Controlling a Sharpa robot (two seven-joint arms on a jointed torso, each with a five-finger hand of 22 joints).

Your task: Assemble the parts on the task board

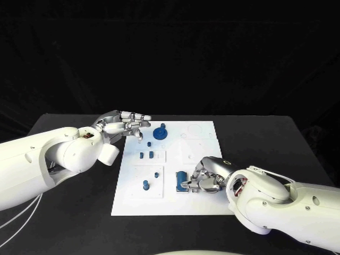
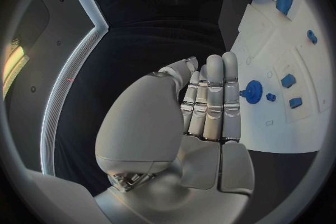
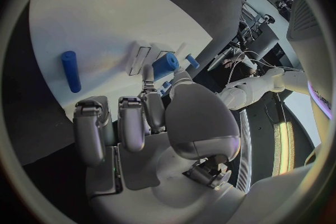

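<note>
The right hand (image 1: 203, 178) is curled over a blue block (image 1: 182, 181) on the task board (image 1: 204, 204); whether the block is grasped cannot be told. The left hand (image 1: 126, 124) is held released, well apart at the far edge.

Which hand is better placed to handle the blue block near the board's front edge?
Likely right: the right hand is curled over the blue block, while the left hand hovers open near the task board far corner.

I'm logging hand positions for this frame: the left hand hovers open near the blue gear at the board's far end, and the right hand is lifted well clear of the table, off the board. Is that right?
Not quite. The head view shows the right hand lifted, but over the near end of the task board, above a blue block. The left hand is open near the blue gear, as you said.
</note>
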